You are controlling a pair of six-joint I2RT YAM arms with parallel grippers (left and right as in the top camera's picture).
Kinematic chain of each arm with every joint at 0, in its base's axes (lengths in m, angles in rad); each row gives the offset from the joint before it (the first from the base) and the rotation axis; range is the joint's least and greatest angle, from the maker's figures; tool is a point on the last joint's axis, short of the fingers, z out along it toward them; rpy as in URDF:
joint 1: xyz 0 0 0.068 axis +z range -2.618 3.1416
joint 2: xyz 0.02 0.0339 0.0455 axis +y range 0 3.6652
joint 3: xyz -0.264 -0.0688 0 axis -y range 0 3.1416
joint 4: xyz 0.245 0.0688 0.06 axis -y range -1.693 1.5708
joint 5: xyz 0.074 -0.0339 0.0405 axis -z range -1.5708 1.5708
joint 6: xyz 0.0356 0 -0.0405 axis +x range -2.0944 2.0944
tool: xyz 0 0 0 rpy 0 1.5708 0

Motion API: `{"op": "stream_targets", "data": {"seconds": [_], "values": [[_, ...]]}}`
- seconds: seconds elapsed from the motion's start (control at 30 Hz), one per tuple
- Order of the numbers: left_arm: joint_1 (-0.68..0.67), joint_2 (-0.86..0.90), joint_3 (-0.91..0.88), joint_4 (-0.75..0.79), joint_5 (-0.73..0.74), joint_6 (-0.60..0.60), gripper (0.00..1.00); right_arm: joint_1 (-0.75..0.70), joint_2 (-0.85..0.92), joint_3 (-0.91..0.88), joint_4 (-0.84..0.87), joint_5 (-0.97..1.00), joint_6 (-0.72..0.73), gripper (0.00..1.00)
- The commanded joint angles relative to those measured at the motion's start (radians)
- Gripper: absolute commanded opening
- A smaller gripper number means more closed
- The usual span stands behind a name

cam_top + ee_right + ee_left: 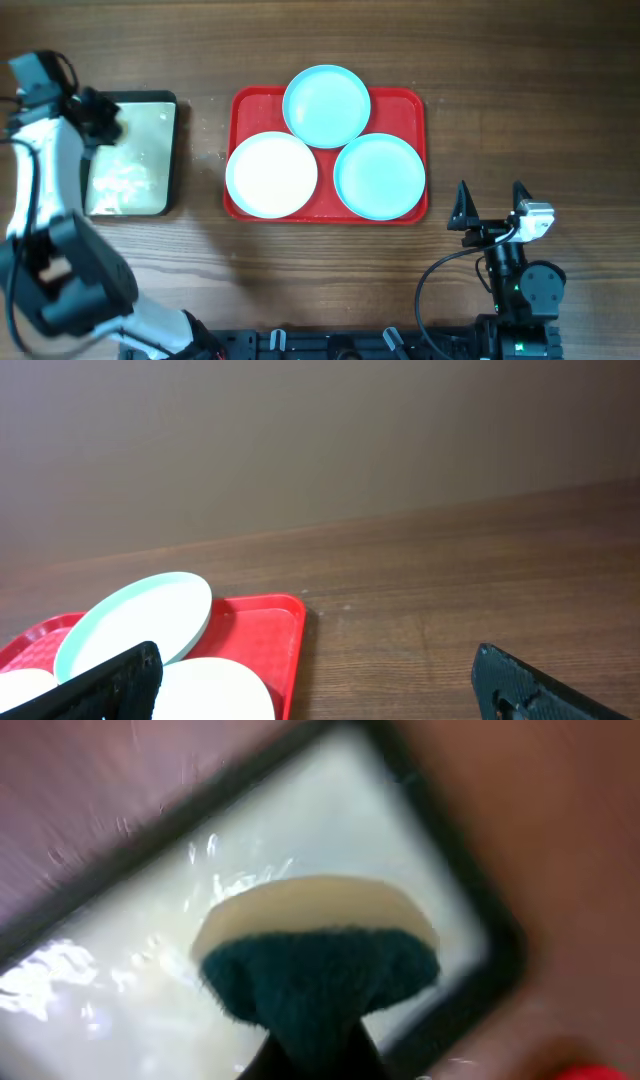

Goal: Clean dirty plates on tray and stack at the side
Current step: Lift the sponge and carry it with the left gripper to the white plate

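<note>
The red tray [410,110] lies mid-table and holds three plates: a turquoise plate [326,105] at the back, a white plate [271,175] at the front left and a second turquoise plate [380,176] at the front right. My left gripper [100,118] is over the cream pan and is shut on a sponge [315,945], cream on one side and dark green on the other. My right gripper [492,205] is open and empty, right of the tray near the front edge. The right wrist view shows the tray's corner [285,630] and a turquoise plate [135,622].
A dark-rimmed cream pan [168,150] with wet, soapy liquid sits at the left, apart from the tray; it fills the left wrist view [120,980]. Bare wooden table [520,110] lies right of the tray. A plain wall stands behind the table.
</note>
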Motion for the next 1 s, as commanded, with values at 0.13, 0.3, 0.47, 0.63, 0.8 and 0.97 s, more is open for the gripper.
{"op": "stream_targets", "data": {"seconds": [0.13,0.3,0.47,0.63,0.8,0.97], "values": [[0.0,-0.084,0.069,-0.107,0.022,0.009,0.04,-0.001,-0.005,-0.001,0.003,0.013,0.008,1.0],[-0.026,-0.094,-0.005,-0.033,-0.075,0.008,0.04,-0.002,-0.005,-0.001,0.003,0.013,0.008,1.0],[-0.017,-0.018,-0.035,-0.071,-0.064,0.009,0.04,-0.002,-0.005,-0.001,0.003,0.014,0.008,1.0],[-0.019,-0.3,0.039,-0.12,0.175,0.009,0.04,-0.001,-0.005,-0.001,0.003,0.014,0.008,1.0],[-0.045,-0.521,0.035,-0.154,0.346,-0.002,0.04,-0.002,-0.005,-0.001,0.003,0.014,0.008,1.0],[-0.298,-0.455,-0.072,-0.234,0.414,0.002,0.04,-0.001,-0.005,-0.001,0.003,0.014,0.008,1.0]]}}
